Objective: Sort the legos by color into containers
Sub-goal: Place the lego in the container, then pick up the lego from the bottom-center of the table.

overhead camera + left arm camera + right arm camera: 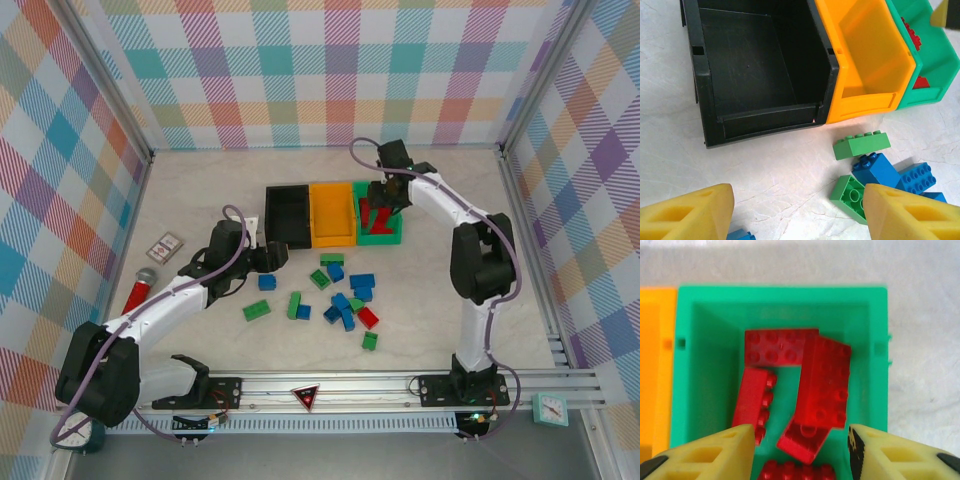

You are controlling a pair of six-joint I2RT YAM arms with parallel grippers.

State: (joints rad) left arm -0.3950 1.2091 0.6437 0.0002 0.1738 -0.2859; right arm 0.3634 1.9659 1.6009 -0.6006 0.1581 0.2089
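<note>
Three containers stand in a row at mid-table: a black bin [287,215], an orange bin [332,212] and a green bin [381,239]. My right gripper [385,205] hangs open over the green bin [705,365], which holds several red legos [822,382]; nothing sits between its yellow fingers [725,452]. Loose blue legos [343,305], green legos [256,310] and one red lego [368,317] lie scattered in front of the bins. My left gripper [270,256] is well above the table before the black bin [755,65], open [797,215] and empty, with an upturned green lego [850,192] by its right finger.
A red glittery tube [137,292] and a small patterned card [164,246] lie at the left. The black and orange [870,55] bins hold nothing. Plaid walls close in the table; a metal rail [350,385] runs along the near edge.
</note>
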